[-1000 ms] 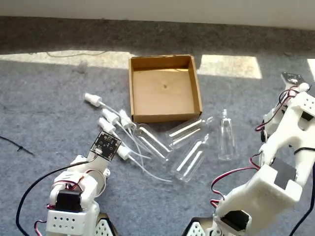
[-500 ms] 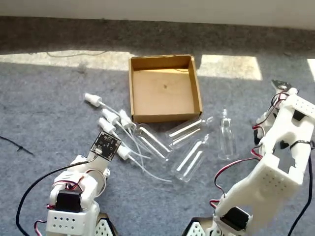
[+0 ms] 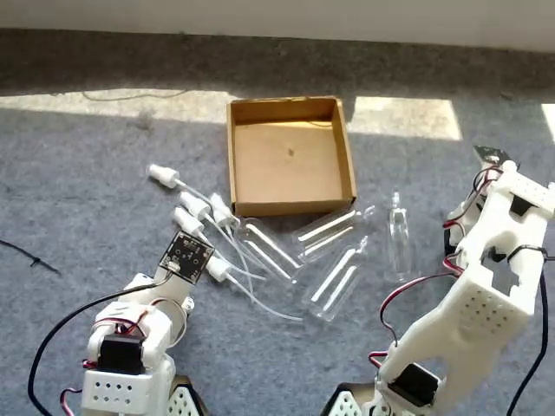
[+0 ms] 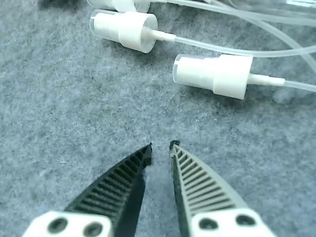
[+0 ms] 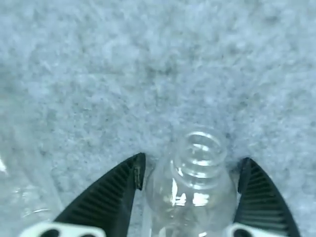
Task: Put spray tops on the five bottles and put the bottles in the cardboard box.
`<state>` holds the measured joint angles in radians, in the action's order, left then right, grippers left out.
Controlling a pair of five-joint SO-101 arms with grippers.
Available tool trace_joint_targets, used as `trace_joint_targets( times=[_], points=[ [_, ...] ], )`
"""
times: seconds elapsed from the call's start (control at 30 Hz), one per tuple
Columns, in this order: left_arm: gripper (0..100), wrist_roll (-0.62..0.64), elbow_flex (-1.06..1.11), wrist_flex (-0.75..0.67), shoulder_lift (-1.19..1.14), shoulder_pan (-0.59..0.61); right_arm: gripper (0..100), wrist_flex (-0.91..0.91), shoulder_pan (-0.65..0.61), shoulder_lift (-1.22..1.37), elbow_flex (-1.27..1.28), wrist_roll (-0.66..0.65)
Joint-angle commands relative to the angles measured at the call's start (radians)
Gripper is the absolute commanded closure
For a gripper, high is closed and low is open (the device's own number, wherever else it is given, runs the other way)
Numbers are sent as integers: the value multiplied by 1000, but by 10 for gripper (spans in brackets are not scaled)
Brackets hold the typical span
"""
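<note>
Four clear bottles lie on the grey carpet in the high view: three side by side in front of the cardboard box, and one off to their right. Several white spray tops with thin tubes lie left of them. My right gripper is open, and a bottle's open neck shows between its fingers. My left gripper is part open and empty, just short of two spray tops.
The right arm rises along the right side of the carpet, beside the lone bottle. The left arm sits at the near left. A black cable tie lies at the far left. A pale wall edge runs behind the box.
The right arm has swung in and leaned down over a bottle hidden beneath it, to the right of the lone one. The left arm, the box, the bottles and the spray tops have stayed put.
</note>
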<state>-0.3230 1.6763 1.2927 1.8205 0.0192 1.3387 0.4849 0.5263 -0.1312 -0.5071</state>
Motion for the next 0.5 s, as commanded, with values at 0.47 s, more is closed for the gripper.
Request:
trace_joint_targets(
  times=[0.47],
  points=[
    [920,-5,19,5,7,-8,994,51,-36,-183,-12,8]
  ],
)
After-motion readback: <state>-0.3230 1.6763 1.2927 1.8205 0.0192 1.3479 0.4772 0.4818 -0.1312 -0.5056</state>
